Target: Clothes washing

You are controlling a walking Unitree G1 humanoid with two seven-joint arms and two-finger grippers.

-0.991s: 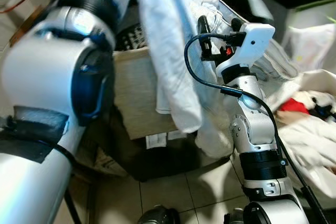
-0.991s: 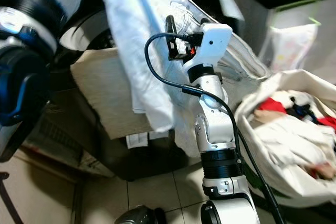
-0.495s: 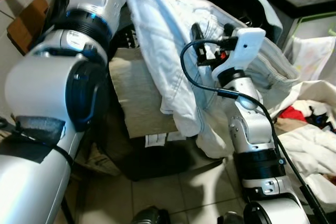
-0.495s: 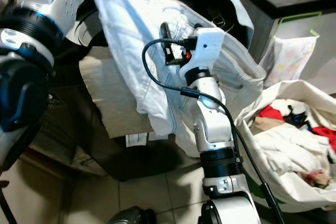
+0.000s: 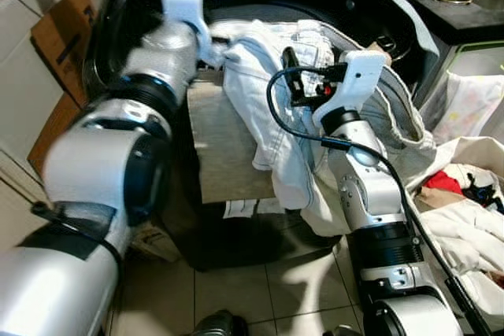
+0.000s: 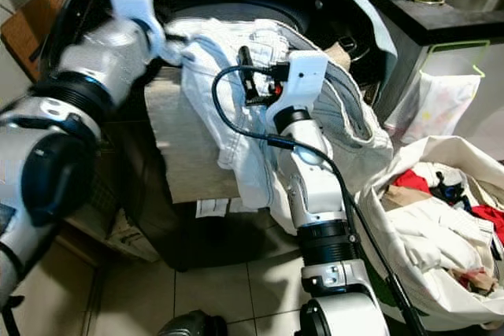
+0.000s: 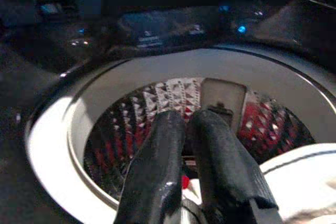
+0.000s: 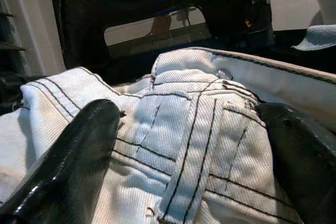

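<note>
No readable writing anywhere in front of me right now. The washing machine's control panel [image 7: 157,24] glows with small blue lights and a dim display, but I can't make out a single letter or number there. Below the machine's front edge, a pair of white tags [image 5: 250,208] hang from the beige cloth [image 5: 220,147]; whatever is printed on them is too small and soft for me to read. The jeans [image 8: 199,129] draped over the machine's rim show stitching and a rivet, no brand patch I can read. The cardboard [image 5: 59,25] left of the machine carries no legible print either.
</note>
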